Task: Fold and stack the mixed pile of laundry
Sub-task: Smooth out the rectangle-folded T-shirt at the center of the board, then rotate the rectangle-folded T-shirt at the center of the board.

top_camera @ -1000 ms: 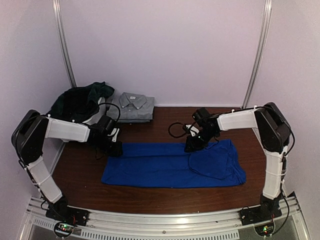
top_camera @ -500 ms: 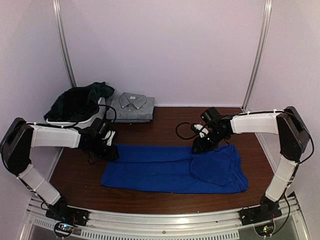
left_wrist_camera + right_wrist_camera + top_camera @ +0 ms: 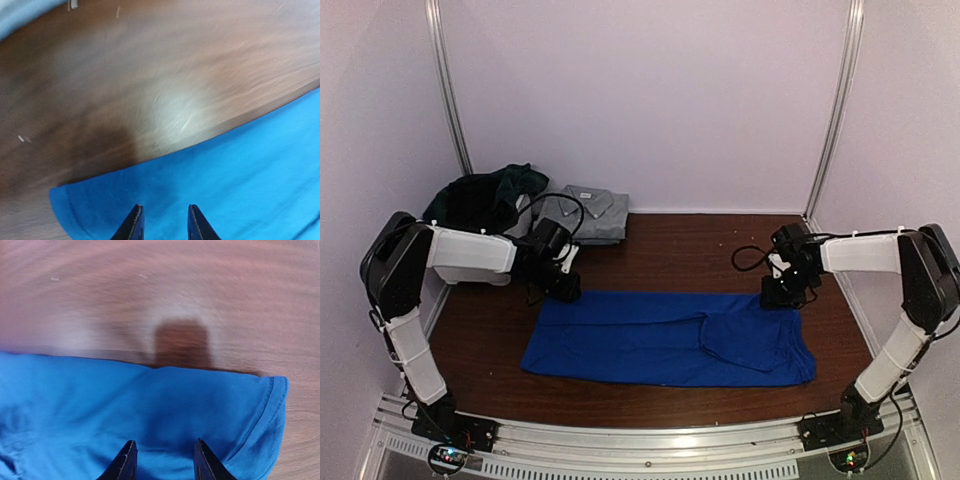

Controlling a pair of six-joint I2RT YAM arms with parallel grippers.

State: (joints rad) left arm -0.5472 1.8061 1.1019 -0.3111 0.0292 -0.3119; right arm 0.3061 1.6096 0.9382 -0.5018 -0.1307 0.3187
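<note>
Left claw (image 3: 563, 288) first: fingers apart, nothing between them, tips hanging right over the far left corner of the blue shirt (image 3: 660, 340). From the left wrist, the two dark fingertips (image 3: 134, 225) frame bare blue cloth. The shirt's corner rounds off just to their left, with brown table (image 3: 150, 75) beyond it.

Right claw (image 3: 782, 296), same story: fingers spread, gripping nothing, poised over the shirt's far right corner. The right wrist view has the tips over blue fabric and a stitched hem curving down the shirt's right edge. The claw's shadow falls on the wood just past the shirt's far edge. Whether either claw actually touches the cloth, can't tell.

Now near to far. Nearest us, the shirt's near edge runs fairly straight across. The shirt lies flat on the table as a long band, left to right, with one flap folded in over its right half. At its far edge sit the two claws, one per corner, well apart. Past the shirt, bare wood. Farther back, beyond the shirt's left end, a grey collared shirt (image 3: 588, 212) lies folded, collar up. Beyond the blue shirt's far left corner and further out to the left sits a dark green heap (image 3: 485, 198) of clothes, bunched and unfolded.
</note>
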